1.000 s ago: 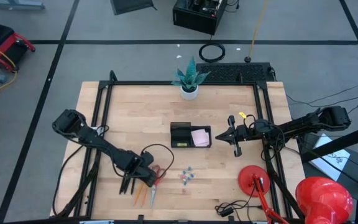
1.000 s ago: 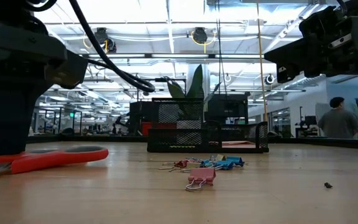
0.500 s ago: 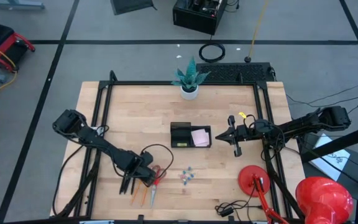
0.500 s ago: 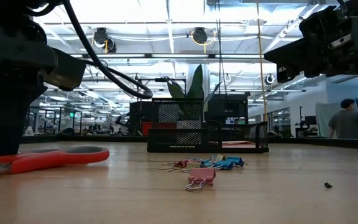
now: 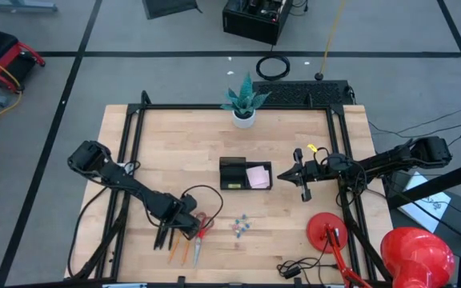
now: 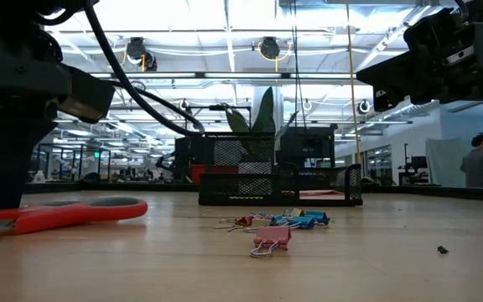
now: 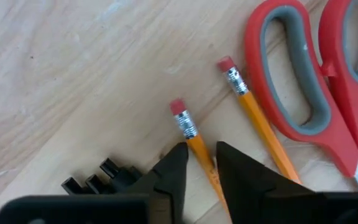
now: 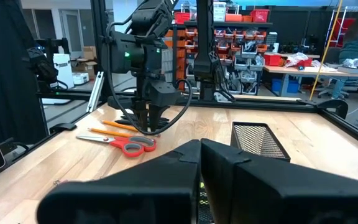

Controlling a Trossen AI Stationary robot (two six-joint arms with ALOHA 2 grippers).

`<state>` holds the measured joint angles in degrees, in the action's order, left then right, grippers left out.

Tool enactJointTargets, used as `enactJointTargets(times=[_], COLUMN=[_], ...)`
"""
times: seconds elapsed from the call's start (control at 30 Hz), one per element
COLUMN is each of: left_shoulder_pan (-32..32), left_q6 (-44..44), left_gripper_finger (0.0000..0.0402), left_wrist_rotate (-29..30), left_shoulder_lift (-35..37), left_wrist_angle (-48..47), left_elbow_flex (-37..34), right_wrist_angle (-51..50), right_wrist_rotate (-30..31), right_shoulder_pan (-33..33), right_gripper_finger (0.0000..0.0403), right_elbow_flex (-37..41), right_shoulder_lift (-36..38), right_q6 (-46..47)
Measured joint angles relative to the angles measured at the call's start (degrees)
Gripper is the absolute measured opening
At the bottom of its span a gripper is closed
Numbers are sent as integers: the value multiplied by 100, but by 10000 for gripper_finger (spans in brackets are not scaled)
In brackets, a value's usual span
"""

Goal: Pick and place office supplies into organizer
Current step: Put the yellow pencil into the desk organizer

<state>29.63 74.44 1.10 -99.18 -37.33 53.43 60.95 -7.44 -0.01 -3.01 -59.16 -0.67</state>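
Observation:
My left gripper (image 5: 170,234) points down at the table's near left. In the left wrist view its fingers (image 7: 202,163) stand open, narrowly, on either side of an orange pencil (image 7: 191,134) near its eraser end. A second pencil (image 7: 253,115) and the red-handled scissors (image 7: 309,93) lie flat beside it. The black organizer (image 5: 245,174) stands mid-table with the pink sticky pad (image 5: 257,176) in its right compartment. Small clips (image 5: 240,226) lie near of it. My right gripper (image 5: 298,178) hovers shut and empty to the organizer's right. My left gripper comes from above with its fingers across the orange pencil's eraser end (image 7: 199,148), which lies flat on the table between them. Whether the fingers touch the pencil I cannot tell.
A white plant pot (image 5: 244,118) stands at the far edge. A red lamp (image 5: 417,254) with its round base (image 5: 326,228) sits at the near right corner, beside cables (image 5: 294,268). Black pen ends (image 7: 95,180) lie by my left fingers. A small yellow piece (image 5: 312,148) is near my right arm.
In the low view my left gripper's body and its cable have shifted slightly over the pencils. A person in the room behind has walked toward the right. The task's things lie where they were.

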Motion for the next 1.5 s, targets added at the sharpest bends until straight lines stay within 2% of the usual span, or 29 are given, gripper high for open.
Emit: enactJointTargets(times=[0.4, 0.63, 0.87, 0.93, 1.1, 1.3, 1.4, 1.5], left_shoulder_pan=[0, -233, -583, -670, -830, -1076, -1232, -1438], left_q6=[-727, -1322, -2318, -2831, -4854, -7010, -7963, -8649], left_gripper_finger=[22, 27, 26, 22, 23, 39, 38, 32], left_wrist_rotate=[206, 590, 678, 756, 1214, 1955, 1987, 1745], left_shoulder_lift=[-3, -26, -24, -24, -20, -9, -9, -7], left_wrist_angle=[-27, -149, -319, -403, -248, 433, 1024, 1686], left_elbow_flex=[88, 575, 1335, 1602, 2376, 3132, 3285, 3329], right_wrist_angle=[-9, -7, -33, -39, -57, -117, -120, -122], right_wrist_rotate=[13, 15, 15, 15, 15, 15, 15, 14], right_shoulder_pan=[0, 0, -2, 0, 0, 0, -1, -1], right_gripper_finger=[4, 4, 4, 4, 4, 4, 4, 4], right_elbow_flex=[0, 0, 0, 0, 0, 0, 0, -1], right_shoulder_lift=[2, 2, 2, 2, 2, 2, 2, 2], right_q6=[-22, -22, -24, -46, -44, -44, -21, 45])
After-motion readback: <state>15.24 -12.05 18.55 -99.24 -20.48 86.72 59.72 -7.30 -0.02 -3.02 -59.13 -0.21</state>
